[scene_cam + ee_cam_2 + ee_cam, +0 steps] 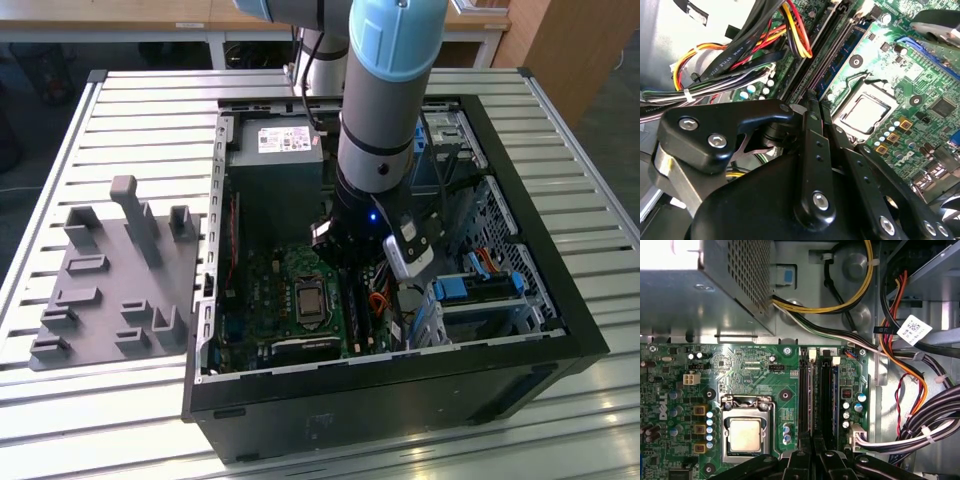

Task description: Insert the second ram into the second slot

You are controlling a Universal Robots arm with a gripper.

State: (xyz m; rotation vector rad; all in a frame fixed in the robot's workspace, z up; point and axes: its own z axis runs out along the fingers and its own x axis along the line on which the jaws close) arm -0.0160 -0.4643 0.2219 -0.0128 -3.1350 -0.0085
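Your fingers (812, 130) are drawn narrow over the memory stick (809, 390), seemingly edge-up in its slot (804, 371); it's light, stiff but fragile, so press only its top edge.

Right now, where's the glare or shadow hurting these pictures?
In the first wrist view, the power supply's upper corner is blown out white; the motherboard is evenly lit. In the second wrist view, the black claw looms dark against the bright CPU socket. In the exterior view, the case interior lies in shadow under the arm.
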